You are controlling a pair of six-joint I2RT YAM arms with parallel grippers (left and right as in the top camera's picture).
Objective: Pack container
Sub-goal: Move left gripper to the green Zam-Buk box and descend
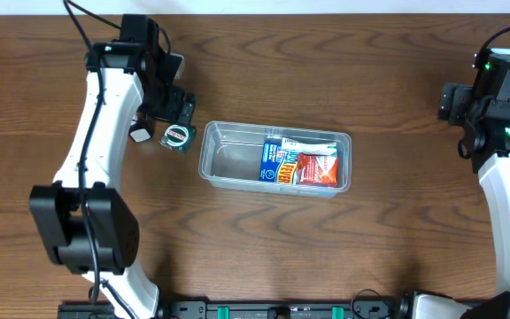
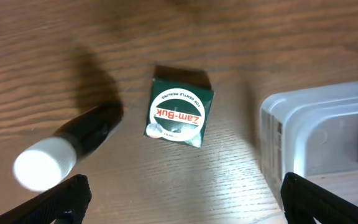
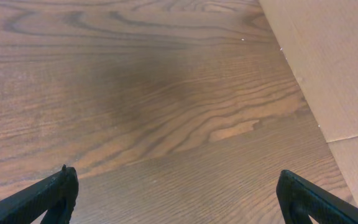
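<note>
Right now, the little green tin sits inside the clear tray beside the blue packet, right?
No. The green tin lies on the table just outside the clear tray, as the overhead view shows. The blue packet is inside the tray.

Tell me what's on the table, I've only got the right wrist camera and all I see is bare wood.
Observer: A clear container sits mid-table, with a blue packet and a red packet lying in its right end.
Operator: Anything left outside it?
Observer: Yes, a small green Zam-Buk box lies on the wood just off the container's left end.
Operator: Where's the left arm?
Observer: The left gripper hovers over that box, jaws wide apart, holding nothing.
</note>
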